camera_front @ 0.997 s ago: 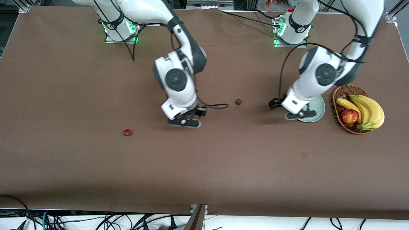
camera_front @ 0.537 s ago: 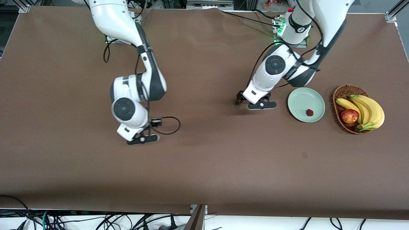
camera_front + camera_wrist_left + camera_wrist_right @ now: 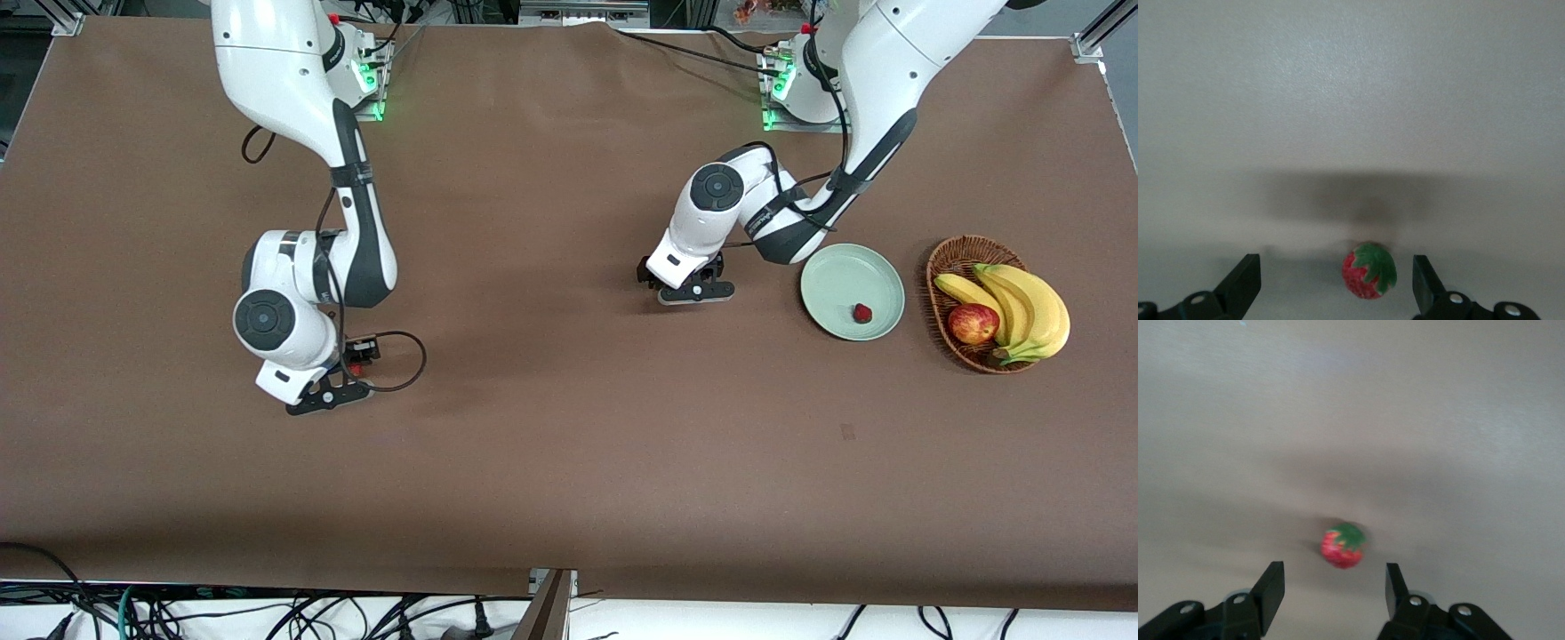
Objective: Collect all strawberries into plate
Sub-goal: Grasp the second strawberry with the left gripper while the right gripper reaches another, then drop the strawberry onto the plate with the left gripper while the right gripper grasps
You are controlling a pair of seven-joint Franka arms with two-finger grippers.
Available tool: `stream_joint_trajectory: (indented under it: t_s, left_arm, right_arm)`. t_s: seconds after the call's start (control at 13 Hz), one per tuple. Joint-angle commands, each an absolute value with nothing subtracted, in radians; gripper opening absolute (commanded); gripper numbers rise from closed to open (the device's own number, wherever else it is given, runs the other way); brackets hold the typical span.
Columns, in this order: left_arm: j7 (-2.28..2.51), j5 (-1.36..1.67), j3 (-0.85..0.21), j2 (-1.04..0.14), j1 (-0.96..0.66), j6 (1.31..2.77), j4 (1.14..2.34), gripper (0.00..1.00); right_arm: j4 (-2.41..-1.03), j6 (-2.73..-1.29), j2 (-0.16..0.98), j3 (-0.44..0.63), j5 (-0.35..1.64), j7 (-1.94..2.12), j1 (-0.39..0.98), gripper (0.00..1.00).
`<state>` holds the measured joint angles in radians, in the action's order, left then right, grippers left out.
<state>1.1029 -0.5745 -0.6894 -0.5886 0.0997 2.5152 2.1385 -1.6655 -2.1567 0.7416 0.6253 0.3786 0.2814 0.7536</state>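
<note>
One strawberry (image 3: 861, 313) lies in the pale green plate (image 3: 840, 276). My left gripper (image 3: 676, 286) is low over the table beside the plate, toward the right arm's end. It is open, with a second strawberry (image 3: 1369, 270) on the table between its fingers (image 3: 1245, 283), nearer one of them; my hand hides this berry in the front view. My right gripper (image 3: 342, 373) is open and low over the third strawberry (image 3: 356, 367). In the right wrist view that berry (image 3: 1343, 545) lies just ahead of the open fingertips (image 3: 1271, 585).
A brown wicker basket (image 3: 956, 258) with bananas (image 3: 1031, 307) and a red apple (image 3: 973, 323) stands beside the plate at the left arm's end. A brown cloth covers the table (image 3: 569, 462).
My left gripper left the plate, where a strawberry now lies, and moved over the middle strawberry. My right gripper moved toward its own end of the table, over the third strawberry.
</note>
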Motion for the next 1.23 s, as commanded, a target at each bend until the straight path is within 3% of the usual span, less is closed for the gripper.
stream_joint_trajectory:
  t_s: [0.0,0.08,0.31,0.61,0.77,0.92,1.15]
  left_arm:
    - [1.146,-0.611,-0.681,-0.609,0.063,2.517,2.108,1.00]
    - [1.146,-0.611,-0.680,-0.612,0.063,2.516,2.108,1.00]
    - [1.160,-0.609,-0.680,-0.612,0.063,2.514,2.106,0.59]
    - [1.186,-0.609,-0.681,-0.612,0.061,2.507,2.106,0.27]
    - [1.183,-0.607,-0.683,-0.606,0.074,2.496,2.091,0.26]
    - [1.174,-0.592,-0.689,-0.559,0.113,2.398,2.076,0.25]
    - [1.073,-0.591,-0.767,-0.532,0.297,2.317,2.074,0.23]
  right_arm:
    - [-1.681,-2.181,0.735,0.612,0.385,0.304,0.735,0.70]
    - [-1.683,-2.184,0.738,0.608,0.405,0.305,0.724,0.70]
    - [-1.683,-2.201,0.756,0.586,0.449,0.311,0.709,0.69]
    - [-1.683,-2.220,0.759,0.513,0.449,0.314,0.634,0.61]
    - [-1.683,-2.221,0.761,0.480,0.449,0.328,0.597,0.53]
    - [-1.681,-2.220,0.759,0.480,0.449,0.327,0.595,0.38]
    - [-1.671,-2.207,0.753,0.474,0.451,0.310,0.598,0.16]
